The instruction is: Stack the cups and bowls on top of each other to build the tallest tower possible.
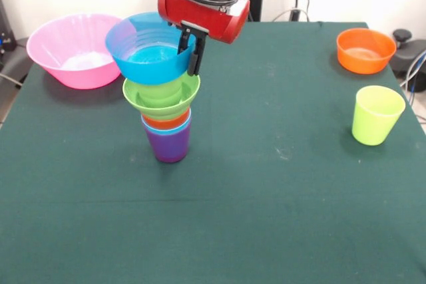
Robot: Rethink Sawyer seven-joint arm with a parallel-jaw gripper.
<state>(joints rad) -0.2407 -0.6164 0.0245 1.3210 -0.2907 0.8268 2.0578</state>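
The tower stands left of the table's middle. Its base is a purple cup, with a light blue cup and an orange cup nested in it and a ridged green bowl on top. A blue bowl sits tilted just above the green bowl, its base on top of a green cup that stands in that bowl. My gripper comes down from above and is shut on the blue bowl's right rim, one finger inside the bowl and one outside.
A large pink bowl sits at the far left corner. An orange bowl is at the far right, and a yellow-green cup stands upright nearer, on the right side of the green table.
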